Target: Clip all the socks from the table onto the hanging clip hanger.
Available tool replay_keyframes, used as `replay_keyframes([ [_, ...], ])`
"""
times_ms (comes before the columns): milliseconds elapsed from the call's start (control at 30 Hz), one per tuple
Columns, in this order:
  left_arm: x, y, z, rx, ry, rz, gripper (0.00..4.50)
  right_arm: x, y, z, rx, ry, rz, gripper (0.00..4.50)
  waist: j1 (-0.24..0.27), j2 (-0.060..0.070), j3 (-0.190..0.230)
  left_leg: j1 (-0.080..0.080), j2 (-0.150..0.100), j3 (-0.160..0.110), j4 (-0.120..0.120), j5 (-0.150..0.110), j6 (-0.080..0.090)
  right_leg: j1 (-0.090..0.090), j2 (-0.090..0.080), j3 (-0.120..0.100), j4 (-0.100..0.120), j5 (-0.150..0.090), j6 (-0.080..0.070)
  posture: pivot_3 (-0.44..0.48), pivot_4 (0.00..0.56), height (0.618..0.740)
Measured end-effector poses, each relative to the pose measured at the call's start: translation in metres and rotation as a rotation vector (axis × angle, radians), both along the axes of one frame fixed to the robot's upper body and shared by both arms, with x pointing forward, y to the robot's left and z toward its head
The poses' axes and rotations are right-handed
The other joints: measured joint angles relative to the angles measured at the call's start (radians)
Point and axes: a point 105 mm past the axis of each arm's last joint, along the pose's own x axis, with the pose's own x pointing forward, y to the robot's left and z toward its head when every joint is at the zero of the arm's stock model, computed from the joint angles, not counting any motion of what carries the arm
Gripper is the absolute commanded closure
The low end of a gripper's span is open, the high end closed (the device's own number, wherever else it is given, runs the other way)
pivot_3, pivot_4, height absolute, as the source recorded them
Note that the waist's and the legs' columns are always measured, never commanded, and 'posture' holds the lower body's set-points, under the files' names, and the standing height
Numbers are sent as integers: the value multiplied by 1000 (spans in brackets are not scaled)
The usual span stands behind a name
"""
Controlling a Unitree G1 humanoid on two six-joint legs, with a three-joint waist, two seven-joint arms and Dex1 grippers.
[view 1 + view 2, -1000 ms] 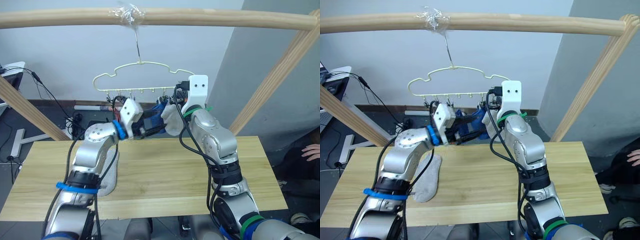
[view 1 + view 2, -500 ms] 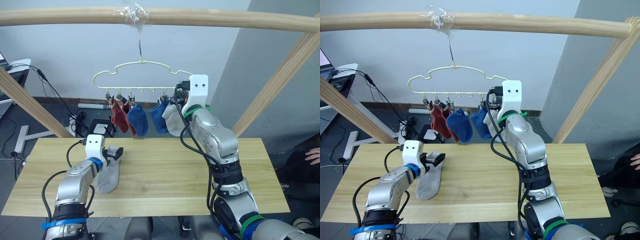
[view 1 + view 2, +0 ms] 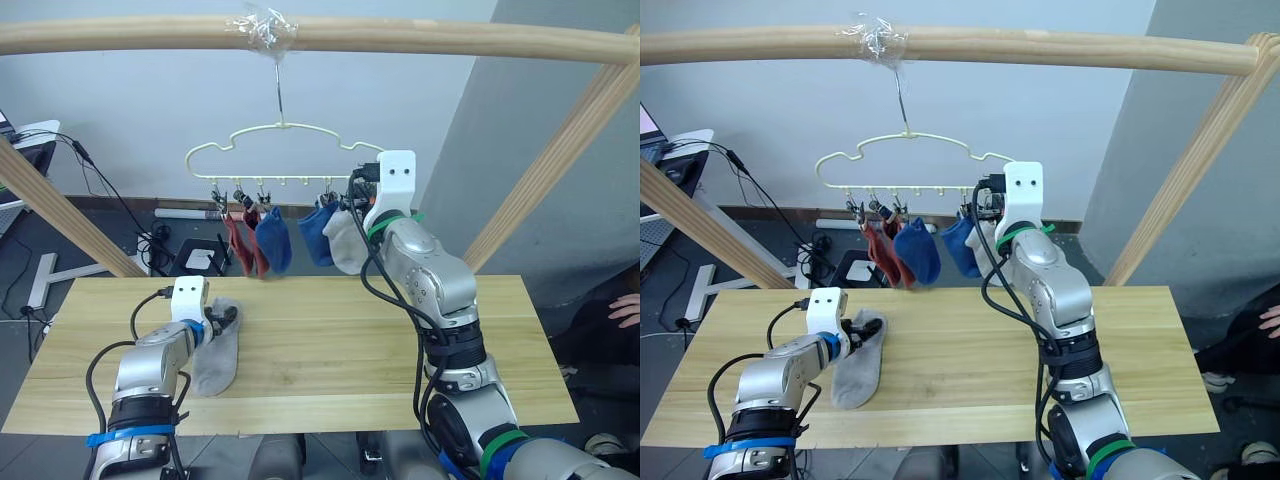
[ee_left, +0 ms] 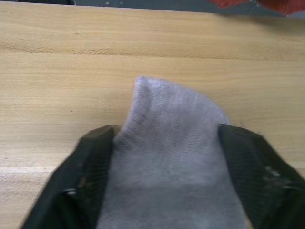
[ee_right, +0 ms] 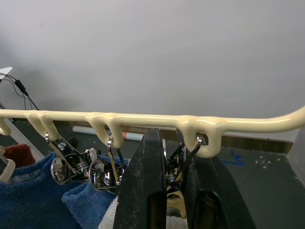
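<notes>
One light grey sock point(image 3: 217, 355) lies flat on the table point(image 3: 350, 340) at the left. My left gripper point(image 4: 167, 130) is low over its far end, open, with a finger point(image 4: 90, 162) on each side of the fabric. The clip hanger point(image 5: 143, 118) hangs from the top pole. Several socks hang from its clips: rust red point(image 3: 238, 240), blue point(image 3: 273, 240), blue point(image 3: 318, 228) and light grey point(image 3: 345, 242). My right gripper point(image 5: 174, 152) is raised at the hanger's right end. Its fingers stand close together on a metal clip point(image 5: 183, 152).
A round wooden pole frame point(image 3: 400, 35) spans the top, with slanted legs at both sides of the table. A person's hand point(image 3: 625, 308) shows at the far right edge. Cables and boxes lie on the floor behind the table.
My left arm has come down from the hanger, leaving a light grey sock clipped there, and its open gripper now straddles the grey sock on the table. The right arm has stayed in place.
</notes>
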Motion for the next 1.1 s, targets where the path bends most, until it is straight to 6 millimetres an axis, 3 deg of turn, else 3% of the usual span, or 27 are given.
replay_keyframes([
  [267,2,-4,-1,33,-42,-71,4387,0,-1,0,5,2,-3,4418,0,0,0,0,0,0,0,0,0,0,0,0,0,0,0,-46,212,701],
  [300,2,-6,-1,33,-50,-90,4481,0,-1,0,5,2,-3,4418,0,0,0,0,0,0,0,0,0,0,0,0,0,0,0,-48,209,701],
  [367,4,-19,1,31,-78,-180,4500,1,-2,0,6,2,-5,4418,2,0,0,-1,0,0,0,0,0,0,0,0,0,0,0,-48,209,701],
  [433,10,-47,9,-3,-130,-333,4500,1,-2,0,8,3,-9,4418,6,0,0,-1,0,0,0,0,0,0,0,0,-1,0,0,-48,209,701],
  [600,23,-118,55,-106,-327,-651,4500,1,-4,0,10,4,-14,4418,7,0,0,-2,-1,1,0,0,0,0,0,0,-1,0,0,-59,201,701],
  [633,21,-141,67,-161,-370,-740,4500,1,-4,0,10,3,-14,4418,7,0,0,-3,-1,2,0,0,0,0,0,0,-1,0,0,-59,201,701],
  [733,10,-184,84,-264,-419,-925,4500,1,-4,2,11,0,-13,4418,1,0,0,-2,-1,2,0,0,0,0,0,1,-1,0,0,-67,198,701],
  [800,5,-203,88,-288,-425,-1015,4500,1,-3,3,11,-4,-13,4418,-4,0,0,-2,-1,2,0,0,0,0,0,0,-1,0,0,-68,196,701],
  [933,28,-239,120,-283,-586,-1031,4500,2,-3,3,10,-5,-14,4418,4,0,0,-3,-1,3,1,0,1,0,0,-1,-1,0,0,-72,198,701],
  [1000,37,-249,133,-272,-662,-1019,4500,1,-3,4,9,-7,-13,4418,-3,0,0,-2,-1,6,1,0,1,0,0,1,-1,0,0,-76,197,701],
  [1100,48,-250,128,-246,-684,-982,4500,2,-4,5,10,-9,-19,4418,-13,0,0,-2,-1,7,0,0,1,0,1,1,-1,0,0,-89,198,701],
])
